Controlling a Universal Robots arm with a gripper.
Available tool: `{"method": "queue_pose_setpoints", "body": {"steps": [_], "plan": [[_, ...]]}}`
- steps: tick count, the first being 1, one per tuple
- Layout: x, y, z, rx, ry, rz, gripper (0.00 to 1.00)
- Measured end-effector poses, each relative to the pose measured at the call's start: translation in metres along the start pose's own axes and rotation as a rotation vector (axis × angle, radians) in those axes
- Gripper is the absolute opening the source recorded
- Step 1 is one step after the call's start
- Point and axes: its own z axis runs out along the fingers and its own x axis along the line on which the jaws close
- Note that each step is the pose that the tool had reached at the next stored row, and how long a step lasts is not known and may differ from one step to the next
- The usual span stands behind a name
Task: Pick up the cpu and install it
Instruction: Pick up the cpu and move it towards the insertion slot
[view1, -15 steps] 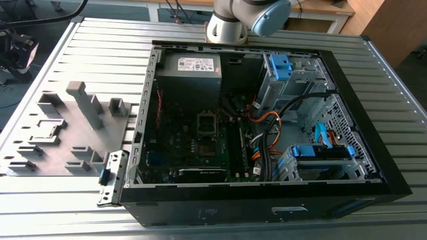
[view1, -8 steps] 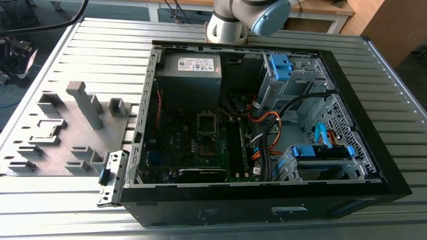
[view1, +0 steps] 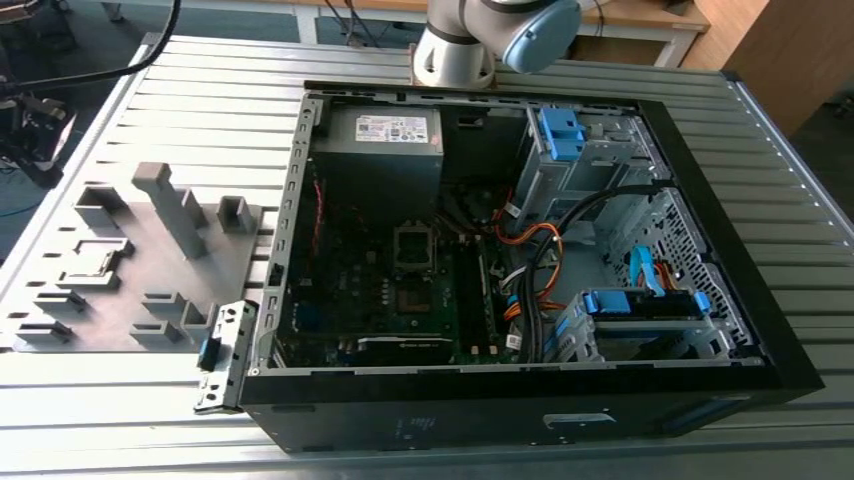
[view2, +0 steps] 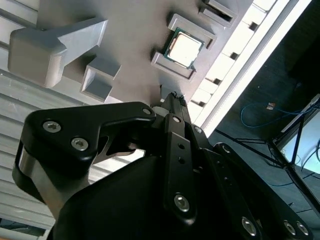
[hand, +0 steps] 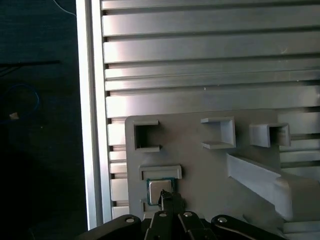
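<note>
Small, thin, flat square cpu, seen in both wrist views: silvery-gray metal top, bright where the light catches it, with a dark greenish rim all round. Lying flat, metal side up, inside a shallow square pocket with low raised walls, on a gray moulded plastic holder plate. Filling that pocket almost edge to edge. Not lifted, not in the case.

Elsewhere on the same plate: several other raised U-shaped brackets and a tall wedge-shaped block.

Black metal hand poised close to the cpu, its two slim fingers drawn together into one narrow tip, gripping nothing. In the first wrist view, tip overlapping the chip's edge. In the second wrist view, tip just short of the pocket. Probably hovering rather than touching, though hard to settle from these angles.

In the exterior view, holder plate resting on a ribbed aluminium surface at the exterior view's left, beside a big black open computer case. Inside the case: a dark motherboard with a rectangular silver-framed socket near its middle, a gray power supply box at the far end, blue-fronted metal drive cages toward the exterior view's right, and orange and black cables between. Pale gray arm rising behind the case.
</note>
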Motion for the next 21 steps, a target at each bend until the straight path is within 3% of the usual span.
{"method": "queue_pose_setpoints", "body": {"steps": [13,21], "plan": [[0.0009,-0.0056,0.0218,0.0043,0.0305,0.001,0.11],[0.0020,-0.0061,0.0347,0.0092,0.0322,-0.003,0.11]]}}
